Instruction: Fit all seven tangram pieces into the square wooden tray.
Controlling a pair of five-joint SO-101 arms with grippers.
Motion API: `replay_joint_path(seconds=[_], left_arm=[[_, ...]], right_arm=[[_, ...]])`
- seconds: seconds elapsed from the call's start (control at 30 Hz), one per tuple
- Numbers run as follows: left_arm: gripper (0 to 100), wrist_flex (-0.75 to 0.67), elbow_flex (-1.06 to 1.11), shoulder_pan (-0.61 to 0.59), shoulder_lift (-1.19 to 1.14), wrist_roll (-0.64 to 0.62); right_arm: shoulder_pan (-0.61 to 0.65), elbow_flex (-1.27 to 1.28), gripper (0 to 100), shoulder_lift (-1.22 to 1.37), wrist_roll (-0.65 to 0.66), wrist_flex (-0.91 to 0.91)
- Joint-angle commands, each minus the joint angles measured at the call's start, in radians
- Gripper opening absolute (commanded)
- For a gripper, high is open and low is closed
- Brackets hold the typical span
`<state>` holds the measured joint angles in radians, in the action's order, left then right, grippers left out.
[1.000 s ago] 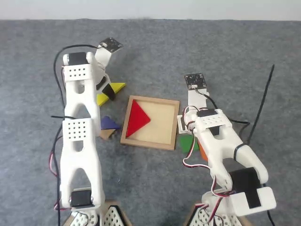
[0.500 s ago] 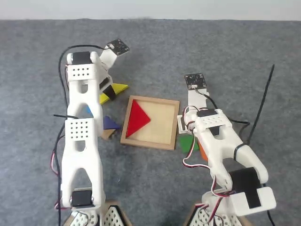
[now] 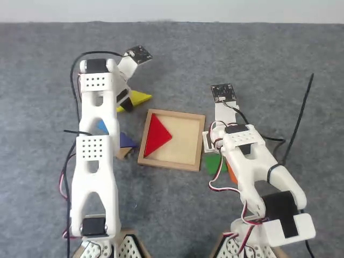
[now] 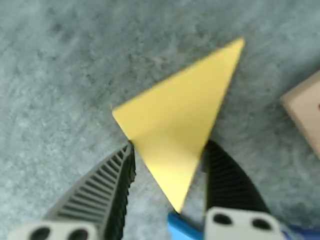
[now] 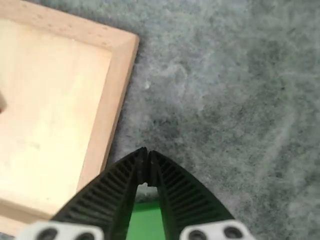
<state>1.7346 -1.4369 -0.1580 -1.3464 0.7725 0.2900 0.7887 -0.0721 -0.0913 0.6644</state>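
The square wooden tray [image 3: 183, 161] lies mid-table with a red triangle [image 3: 156, 134] inside against its left wall. Just off the tray's back-left corner, my left gripper [image 3: 128, 99] is closing on a yellow triangle [image 3: 138, 98]; in the left wrist view its ribbed fingers [image 4: 115, 170] are at both slanted edges of the yellow triangle [image 4: 180, 120]. My right gripper [image 5: 146, 156] is shut on nothing, just outside the tray's right wall [image 5: 112, 120], with a green piece [image 5: 145, 217] beneath it.
A blue piece [image 3: 102, 127], a purple piece [image 3: 127, 141] and a wood-coloured piece [image 3: 122, 153] lie left of the tray beside the left arm. Green [image 3: 213, 163] and orange [image 3: 231, 173] pieces lie right of the tray, partly under the right arm.
My left gripper has swung a little right and toward the back, moving the yellow triangle with it. The right arm has kept still.
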Motion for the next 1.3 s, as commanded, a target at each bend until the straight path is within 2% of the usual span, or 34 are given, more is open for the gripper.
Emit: replay_joint_path(seconds=[0.0,0.4,0.5,0.57,0.63,0.93,1.1,1.17,1.27], left_arm=[[15,0.025,-0.018,0.000,0.005,-0.034],[15,0.025,0.054,-0.003,0.183,-0.055],[22,0.023,0.054,0.002,0.273,-0.112],[30,0.020,0.054,0.017,0.298,-0.115],[32,0.012,0.053,0.028,0.299,-0.110],[32,-0.152,0.073,0.026,0.209,-0.005],[32,-0.272,0.074,0.018,0.153,-0.006],[32,-0.302,0.073,0.014,0.130,-0.046],[32,-0.336,0.070,0.011,0.121,-0.293]], right_arm=[[-0.015,-0.057,0.7,-0.044,-0.009,0.001],[-0.015,-0.057,0.7,-0.044,-0.009,0.001],[-0.013,-0.057,0.7,-0.044,-0.009,0.001],[-0.012,-0.057,0.7,-0.044,-0.009,-0.001],[-0.013,-0.057,0.7,-0.044,-0.009,0.001],[-0.016,-0.057,0.7,-0.044,-0.009,0.002],[-0.016,-0.057,0.7,-0.044,-0.009,-0.001],[-0.016,-0.057,0.7,-0.044,-0.009,-0.001],[-0.015,-0.058,0.7,-0.044,-0.009,-0.001]])
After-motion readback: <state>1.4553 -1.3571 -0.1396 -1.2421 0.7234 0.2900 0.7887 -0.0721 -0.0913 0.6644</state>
